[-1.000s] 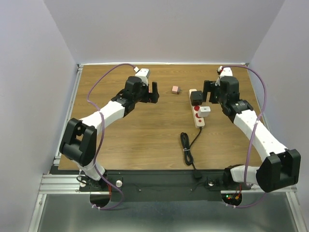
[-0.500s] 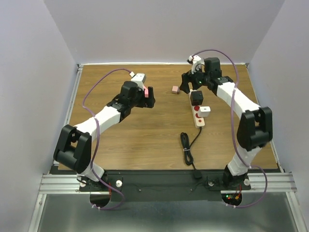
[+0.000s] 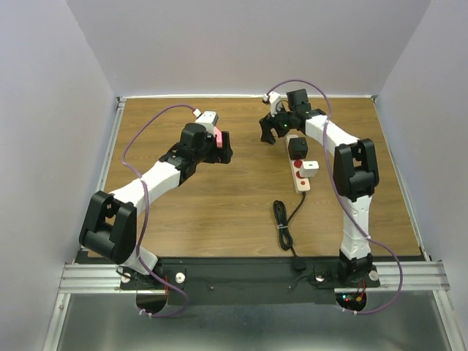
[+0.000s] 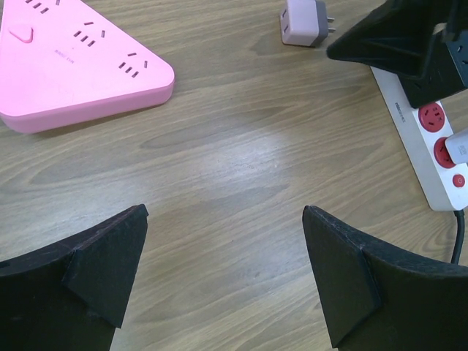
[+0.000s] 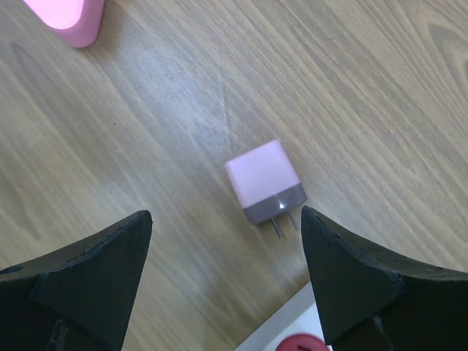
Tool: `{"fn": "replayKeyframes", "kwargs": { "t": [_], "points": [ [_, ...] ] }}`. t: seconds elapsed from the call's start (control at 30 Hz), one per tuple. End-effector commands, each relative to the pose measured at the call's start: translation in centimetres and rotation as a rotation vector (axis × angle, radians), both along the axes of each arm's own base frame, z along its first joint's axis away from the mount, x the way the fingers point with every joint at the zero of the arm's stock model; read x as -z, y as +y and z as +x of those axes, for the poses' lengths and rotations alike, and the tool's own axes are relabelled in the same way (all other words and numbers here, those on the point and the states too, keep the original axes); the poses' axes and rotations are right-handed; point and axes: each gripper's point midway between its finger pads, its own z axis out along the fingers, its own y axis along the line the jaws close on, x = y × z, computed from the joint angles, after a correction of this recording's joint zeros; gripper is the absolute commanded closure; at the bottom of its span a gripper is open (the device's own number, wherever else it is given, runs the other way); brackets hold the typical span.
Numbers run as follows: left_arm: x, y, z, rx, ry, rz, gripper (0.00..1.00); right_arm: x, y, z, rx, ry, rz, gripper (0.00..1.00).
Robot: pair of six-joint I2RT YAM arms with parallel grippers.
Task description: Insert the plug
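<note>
The plug is a small pink cube with a grey face and two metal prongs, lying on the wood. My right gripper hangs open just above it, and the plug lies ahead of the gap between the fingertips. The overhead view shows this gripper covering the plug. A pink triangular power strip lies flat to the left. My left gripper is open over bare wood beside that strip. From the left wrist the plug shows at the far edge.
A white power strip with red sockets lies right of the plug, carrying a black adapter and a white plug. Its black cable coils toward the near edge. The strip's end lies just under my right fingers.
My right arm has swung left from beside the white power strip to above the pink plug. The left gripper has shifted slightly left, beside the pink strip. Both stayed open.
</note>
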Motion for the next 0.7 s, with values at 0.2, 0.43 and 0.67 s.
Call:
{"fn": "replayKeyframes", "kwargs": {
  "t": [0.2, 0.43, 0.67],
  "points": [
    [-1.4, 0.3, -0.1, -0.001, -0.033, -0.029, 0.01, 1.4, 0.7, 2.6, -0.029, -0.093, -0.163, 0.13],
    [-1.4, 0.5, -0.3, 0.006, -0.030, -0.028, 0.01, 2.0, 0.8, 3.9, -0.041, -0.117, -0.218, 0.13],
    [-1.9, 0.4, -0.5, 0.015, -0.036, -0.030, 0.01, 3.2, 0.9, 4.4, -0.059, -0.075, -0.245, 0.12]
  ]
}}
